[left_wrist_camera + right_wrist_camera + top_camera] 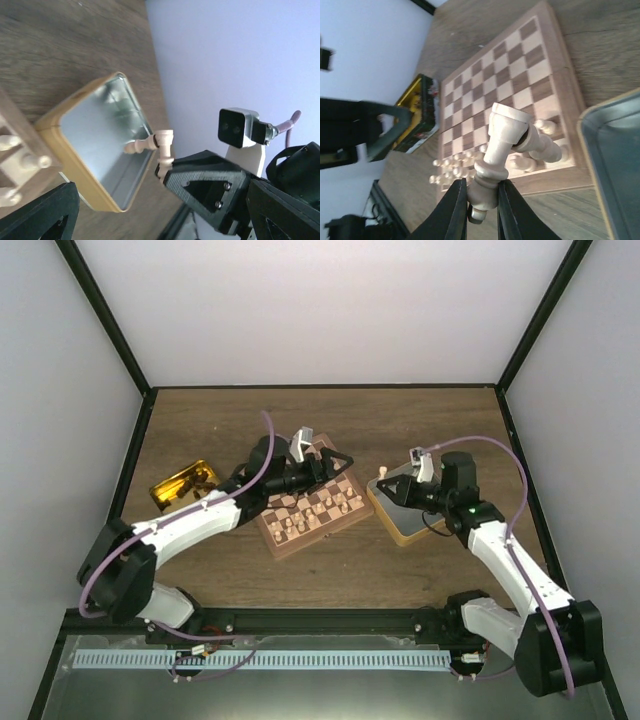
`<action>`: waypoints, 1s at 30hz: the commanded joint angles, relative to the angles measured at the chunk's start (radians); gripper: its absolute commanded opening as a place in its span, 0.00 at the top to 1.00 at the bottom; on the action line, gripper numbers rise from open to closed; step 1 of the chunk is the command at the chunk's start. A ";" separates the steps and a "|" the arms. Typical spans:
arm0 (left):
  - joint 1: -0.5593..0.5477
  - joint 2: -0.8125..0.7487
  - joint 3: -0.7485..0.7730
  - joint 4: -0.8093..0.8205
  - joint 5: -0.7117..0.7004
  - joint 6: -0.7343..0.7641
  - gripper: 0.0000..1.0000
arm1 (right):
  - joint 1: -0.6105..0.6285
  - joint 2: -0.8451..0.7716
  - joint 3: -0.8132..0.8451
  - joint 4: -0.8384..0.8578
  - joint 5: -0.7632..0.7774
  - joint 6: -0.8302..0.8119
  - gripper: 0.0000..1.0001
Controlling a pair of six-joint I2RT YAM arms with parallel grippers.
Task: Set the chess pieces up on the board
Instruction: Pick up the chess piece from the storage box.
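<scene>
The chess pieces (452, 167) are only partly set: we see pale ones along one edge of the board (520, 65) and no dark ones. Our right gripper (482, 186) pinches another pale piece (502, 135) by the tin (615, 160). Our left gripper (330, 468) hangs spread over the board.

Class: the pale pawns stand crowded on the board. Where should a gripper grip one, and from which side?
Probably the pawn by its round head, from straight above: it stands upright on the board, and close neighbours leave little room sideways.
</scene>
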 commanded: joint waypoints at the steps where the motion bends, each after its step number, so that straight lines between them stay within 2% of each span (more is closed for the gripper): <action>1: 0.004 0.051 0.065 0.109 0.129 -0.086 0.08 | -0.009 -0.038 0.057 0.049 -0.169 -0.013 0.98; 4: 0.003 0.042 0.055 0.079 0.082 0.039 0.14 | -0.009 -0.047 0.084 0.057 -0.197 0.010 0.98; 6: 0.005 0.035 0.033 0.062 0.050 0.163 0.20 | -0.008 -0.043 0.107 0.051 -0.207 0.028 0.98; 9: -0.002 0.004 -0.019 0.106 0.008 0.380 0.22 | -0.009 -0.035 0.139 0.047 -0.244 0.053 0.98; 14: -0.016 -0.009 -0.052 0.167 0.015 0.662 0.22 | -0.008 -0.035 0.171 0.042 -0.312 0.086 0.97; 17: -0.024 -0.006 -0.060 0.232 0.080 0.789 0.24 | -0.007 -0.037 0.182 0.035 -0.359 0.102 0.97; 21: -0.046 -0.018 -0.105 0.382 0.178 0.883 0.24 | -0.004 -0.038 0.189 0.034 -0.402 0.120 0.97; 24: -0.059 0.009 -0.083 0.395 0.218 0.934 0.25 | 0.005 -0.039 0.192 0.043 -0.423 0.134 0.97; 30: -0.081 0.051 -0.034 0.426 0.214 0.929 0.31 | 0.026 -0.043 0.192 0.064 -0.439 0.158 0.96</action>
